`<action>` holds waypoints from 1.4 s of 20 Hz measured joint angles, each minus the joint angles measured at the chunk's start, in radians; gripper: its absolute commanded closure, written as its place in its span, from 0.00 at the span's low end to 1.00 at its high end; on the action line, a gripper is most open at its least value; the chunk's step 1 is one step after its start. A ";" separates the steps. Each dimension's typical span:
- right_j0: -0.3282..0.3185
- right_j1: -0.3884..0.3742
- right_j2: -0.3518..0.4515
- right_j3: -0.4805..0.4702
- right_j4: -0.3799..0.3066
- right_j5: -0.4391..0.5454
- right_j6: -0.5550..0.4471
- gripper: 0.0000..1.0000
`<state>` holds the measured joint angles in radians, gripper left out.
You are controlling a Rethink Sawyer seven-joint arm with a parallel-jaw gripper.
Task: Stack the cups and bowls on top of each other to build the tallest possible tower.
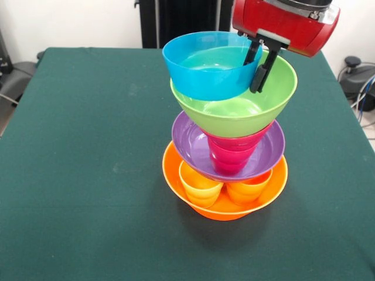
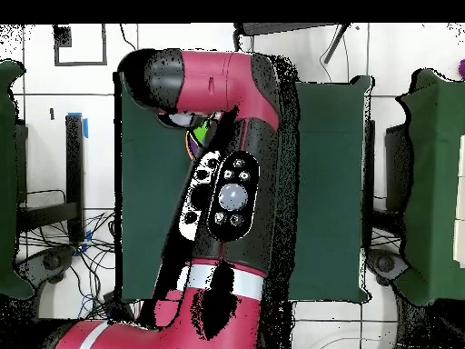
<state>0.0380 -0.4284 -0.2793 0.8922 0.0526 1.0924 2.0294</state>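
Note:
The tower stands right of centre on the table. Its base is a big orange bowl (image 1: pixel 225 208) holding a yellow cup (image 1: pixel 199 186) and an orange cup (image 1: pixel 249 190). On these rests a purple bowl (image 1: pixel 190 143), then a red cup (image 1: pixel 231 155), then a lime green bowl (image 1: pixel 252 111) (image 2: pixel 195 136). Above it, offset to the left, I hold a light blue bowl (image 1: pixel 202 67). My gripper (image 1: pixel 252 76) comes down at the upper right, shut on the blue bowl's right rim, one finger inside and one outside. In the overhead view the arm (image 2: pixel 232 182) hides the tower and gripper.
A dark green cloth covers the table (image 1: pixel 70 175) (image 2: pixel 327 182). A dark chair (image 1: pixel 14 79) stands off the left edge and grey equipment with cables (image 1: pixel 357 76) off the right. The overhead view shows other green surfaces (image 2: pixel 431 182) at both sides.

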 measured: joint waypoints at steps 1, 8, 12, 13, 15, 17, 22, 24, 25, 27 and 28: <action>0.000 -0.001 0.001 0.001 -0.001 0.000 0.000 1.00; 0.000 -0.002 0.015 0.002 -0.005 0.000 0.000 1.00; 0.000 -0.002 0.028 0.006 -0.008 0.000 0.000 1.00; 0.000 -0.002 0.032 0.007 -0.008 -0.001 0.000 1.00; 0.000 -0.001 0.039 0.008 -0.010 -0.001 0.000 1.00; 0.000 -0.001 0.047 0.009 -0.012 -0.001 0.000 1.00; 0.000 -0.001 0.053 0.017 -0.014 -0.010 0.000 1.00; 0.000 -0.001 0.053 0.022 -0.016 -0.016 0.000 1.00; 0.000 -0.001 0.053 0.024 -0.016 -0.019 0.000 1.00; 0.000 -0.001 0.053 0.027 -0.018 -0.024 0.000 1.00; 0.000 -0.001 0.054 0.027 -0.018 -0.025 0.000 1.00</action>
<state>0.0380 -0.4295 -0.2258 0.9193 0.0346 1.0669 2.0294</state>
